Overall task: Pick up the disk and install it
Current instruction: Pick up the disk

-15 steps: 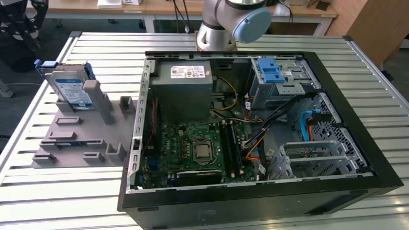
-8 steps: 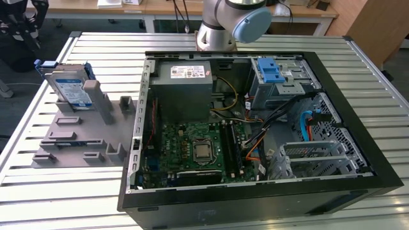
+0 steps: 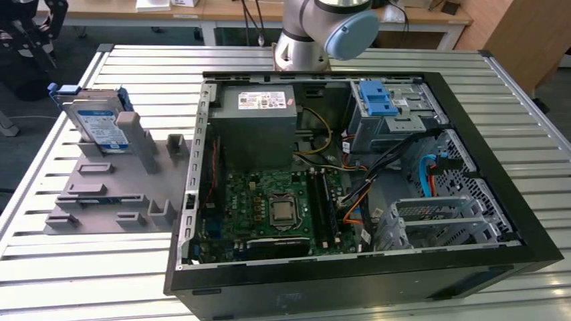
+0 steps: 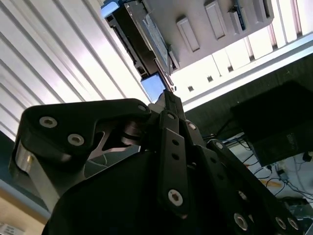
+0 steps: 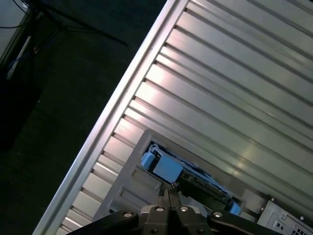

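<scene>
**A:** How does the gripper (image 5: 168, 188) stand?

**B:** In the first wrist view its two fingers are pressed together at the tips, with nothing between them. They point at the blue end of the disk (image 5: 164, 168). They do not touch it.

**A:** And where is the disk?

**B:** In the exterior view the disk (image 3: 96, 124) stands on edge in a grey holder (image 3: 111, 194) with its label showing. The holder lies on the slatted metal table (image 3: 89, 267), at the exterior view's left of the open computer case (image 3: 499, 167) and just beside it.

**A:** What is inside the case?

**B:** The grey power-supply box (image 3: 259, 114) sits at the far wall, and a blue latch (image 3: 378, 100) is on the drive cage at its far corner. Behind the case rises the arm (image 3: 317, 30).
</scene>
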Tool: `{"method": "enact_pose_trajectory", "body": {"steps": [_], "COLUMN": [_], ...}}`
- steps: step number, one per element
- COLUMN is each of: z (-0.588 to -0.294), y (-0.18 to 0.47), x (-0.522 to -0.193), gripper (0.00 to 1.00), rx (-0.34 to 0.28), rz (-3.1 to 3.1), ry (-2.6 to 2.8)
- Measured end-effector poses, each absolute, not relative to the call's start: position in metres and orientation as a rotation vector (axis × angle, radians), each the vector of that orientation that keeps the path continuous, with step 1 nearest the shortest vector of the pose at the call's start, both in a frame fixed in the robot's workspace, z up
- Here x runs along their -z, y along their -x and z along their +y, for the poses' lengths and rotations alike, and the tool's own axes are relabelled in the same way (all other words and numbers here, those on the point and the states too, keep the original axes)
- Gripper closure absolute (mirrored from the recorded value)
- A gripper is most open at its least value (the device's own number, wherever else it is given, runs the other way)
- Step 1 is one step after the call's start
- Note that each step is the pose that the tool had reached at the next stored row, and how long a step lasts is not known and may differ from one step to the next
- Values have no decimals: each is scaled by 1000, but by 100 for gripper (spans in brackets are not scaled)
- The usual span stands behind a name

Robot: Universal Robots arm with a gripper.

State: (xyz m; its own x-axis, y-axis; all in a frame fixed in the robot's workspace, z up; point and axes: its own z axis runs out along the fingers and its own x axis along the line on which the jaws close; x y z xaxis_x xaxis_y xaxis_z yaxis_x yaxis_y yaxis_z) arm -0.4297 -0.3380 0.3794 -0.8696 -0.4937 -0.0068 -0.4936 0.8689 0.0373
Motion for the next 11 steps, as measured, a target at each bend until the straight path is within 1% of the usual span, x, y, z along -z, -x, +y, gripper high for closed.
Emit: {"method": "enact_pose_trajectory", "body": {"steps": [11], "z": [-338], "y": [430], "x": [-379], "gripper": [89], "rx": [58], "rz": [-2973], "ry": [-999]}}
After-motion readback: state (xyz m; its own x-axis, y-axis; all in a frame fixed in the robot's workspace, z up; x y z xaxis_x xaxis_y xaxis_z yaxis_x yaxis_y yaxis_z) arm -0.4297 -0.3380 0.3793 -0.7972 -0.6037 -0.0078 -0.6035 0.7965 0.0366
